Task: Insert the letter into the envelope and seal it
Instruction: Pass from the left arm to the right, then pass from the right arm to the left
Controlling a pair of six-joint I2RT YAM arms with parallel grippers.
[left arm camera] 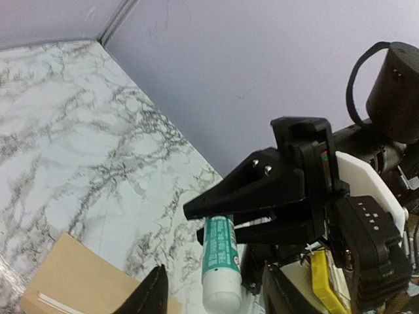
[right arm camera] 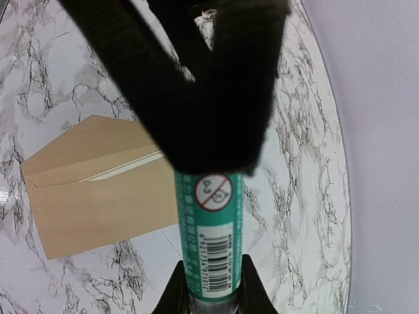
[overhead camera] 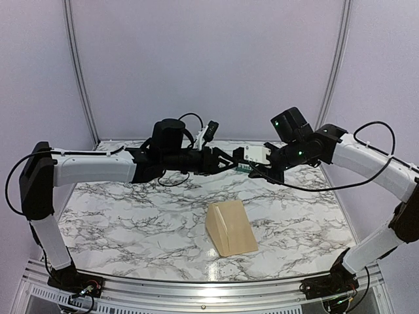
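Green-and-white tube (right arm camera: 208, 229) clamped in my right end effector (right arm camera: 211, 269), in the air above the tabletop (overhead camera: 131, 209).
My right fingers (right arm camera: 175, 291) press on both sides of the tube's lower end. My left end effector (overhead camera: 229, 162) meets it at the tube's other end with its jaws spread; the two left fingers (left arm camera: 154, 293) seen in the left wrist view stand clear of the tube. The envelope (overhead camera: 230, 227) lies flat on the tabletop below both arms, touched by neither. A thin pale edge shows along its flap line; I cannot tell whether that is the letter.
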